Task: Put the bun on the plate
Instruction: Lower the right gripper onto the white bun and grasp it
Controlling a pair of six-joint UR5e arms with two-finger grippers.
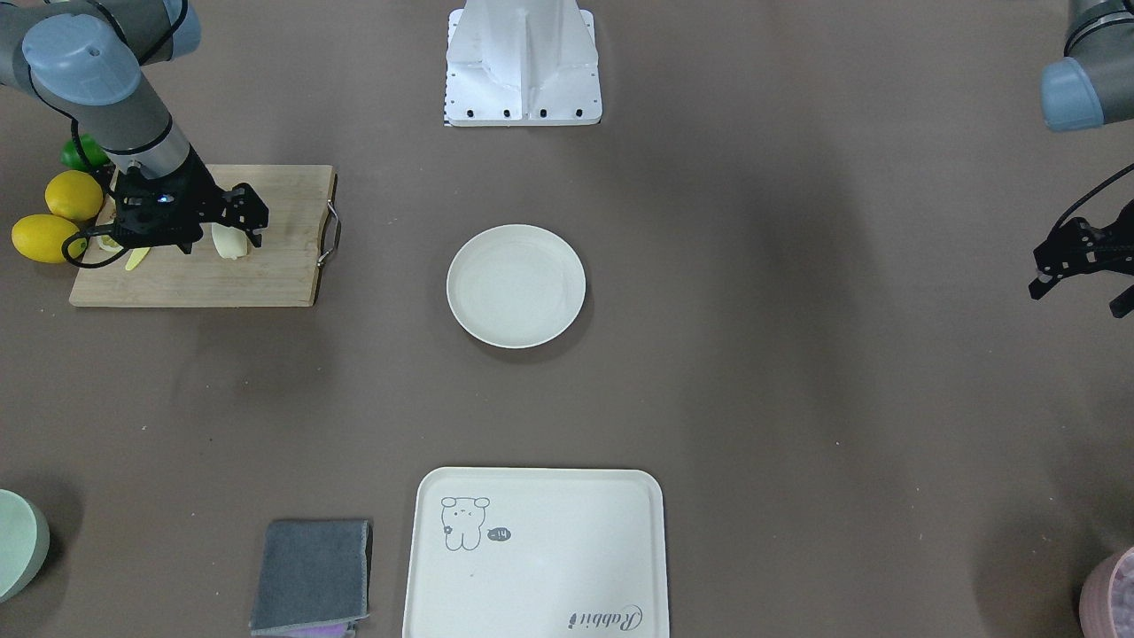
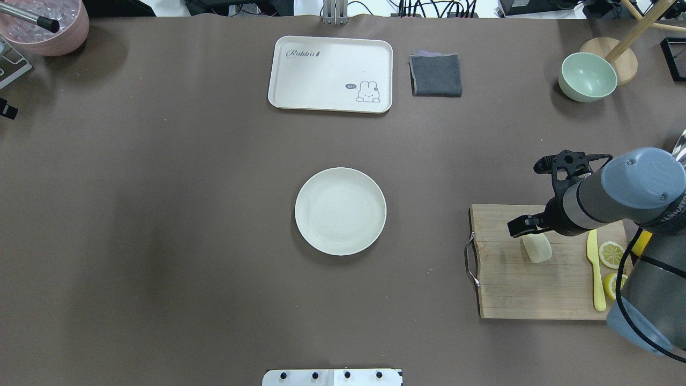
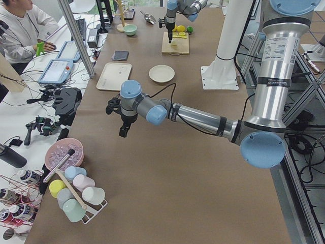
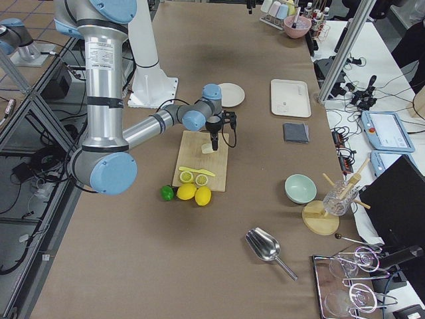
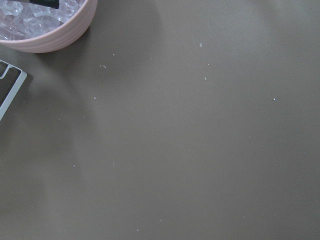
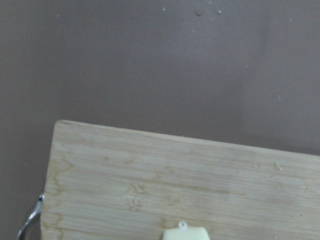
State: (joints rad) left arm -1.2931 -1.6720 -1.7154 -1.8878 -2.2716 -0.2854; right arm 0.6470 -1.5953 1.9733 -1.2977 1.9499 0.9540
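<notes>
table (image 2: 161, 214): a matte grey-brown sheet is covering the long top, flecked with pale crumbs. A white pedestal (image 1: 523, 62) is standing at the robot's edge.
room: a person (image 3: 20, 25) is sitting at a side bench among tablets and cables, and aluminium posts are rising beside the table.
bun (image 2: 536, 249): one, pale cream, smooth and rounded. It is sitting on the cutting board (image 2: 514, 289), well apart from the plate.
plate (image 2: 340, 210): one, round, off-white and shallow with a raised rim, is lying mid-table.
right gripper (image 2: 525, 197): it is hanging over the board just above the bun with its fingers spread. I cannot tell whether a finger is touching the bun.
left gripper (image 1: 1081, 297): it is hovering over bare table at the robot's left end, fingers parted and gripping nothing.
whole lemons (image 1: 73, 195): two are resting just off the board, with one green fruit (image 1: 84, 152) beside them.
lemon halves (image 2: 611, 254): two, with segmented faces, are lying on the board beside one yellow knife (image 2: 595, 268).
board material: pale wood grain, rectangular, with a metal handle at one end.
tray (image 2: 330, 74): one, cream, rectangular, with rounded corners and a printed animal.
cloth (image 2: 435, 75): one, grey and folded, is lying just beside the tray.
bowls: one pale green bowl (image 2: 587, 78) and one ribbed pink bowl (image 2: 45, 29) holding clear pieces.
</notes>
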